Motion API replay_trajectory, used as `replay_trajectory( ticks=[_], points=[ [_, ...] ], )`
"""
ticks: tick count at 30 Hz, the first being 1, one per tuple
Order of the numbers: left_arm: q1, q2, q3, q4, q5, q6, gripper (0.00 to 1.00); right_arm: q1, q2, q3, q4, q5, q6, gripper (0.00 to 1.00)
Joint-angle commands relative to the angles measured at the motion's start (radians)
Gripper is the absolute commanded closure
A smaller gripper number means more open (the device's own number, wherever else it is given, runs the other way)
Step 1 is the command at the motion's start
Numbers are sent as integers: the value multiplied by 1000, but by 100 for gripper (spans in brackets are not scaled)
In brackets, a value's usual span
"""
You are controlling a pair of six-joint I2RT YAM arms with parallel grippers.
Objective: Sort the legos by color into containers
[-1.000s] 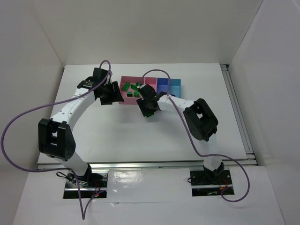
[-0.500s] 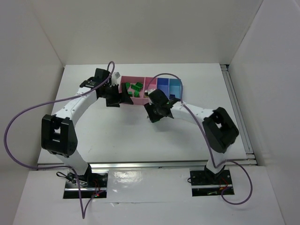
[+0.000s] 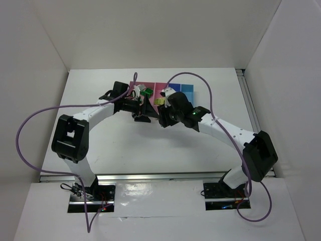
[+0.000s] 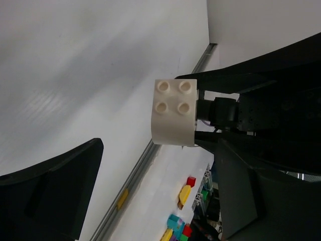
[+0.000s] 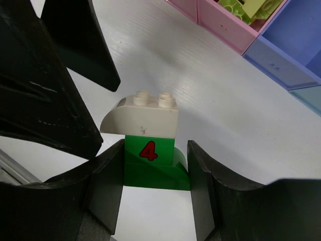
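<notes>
My right gripper (image 5: 155, 150) is shut on a green lego (image 5: 150, 163) marked with a red 4; a white curved lego (image 5: 143, 118) is stacked on top of it. My left gripper (image 4: 160, 150) is open, with its fingers (image 5: 75, 65) wide on either side of that white lego (image 4: 174, 111). In the top view both grippers, the left (image 3: 143, 111) and the right (image 3: 163, 119), meet just in front of the containers, and the stack is hidden. The pink tray (image 3: 150, 86) holds green legos (image 3: 147, 92). The smaller pink tray (image 5: 220, 22) holds yellow-green legos (image 5: 246, 7), beside the blue tray (image 5: 286, 45).
An aluminium rail (image 3: 253, 115) runs along the table's right edge. Purple cables (image 3: 30, 125) loop beside both arms. The left wrist view shows a loose heap of coloured bricks (image 4: 183, 196) beyond the table's rail.
My left arm has swung towards the middle. My left gripper moved right from the large pink tray's front, and my right gripper turned to meet it with the stack.
</notes>
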Motion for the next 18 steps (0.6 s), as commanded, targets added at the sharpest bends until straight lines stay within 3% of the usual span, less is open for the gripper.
replay_trajectory(
  ticks=[1,13,15,18],
  points=[
    [-10,5,-13,163,60,-99,5,12,-7,18,26,-23,16,65],
    [-19,41,13,149,63,-81,30,21,2,39,26,-43,16,67],
    [-19,41,13,158,63,-92,39,21,2,39,35,-43,16,68],
    [-19,41,13,168,63,-101,59,21,2,39,26,-43,16,68]
  ],
)
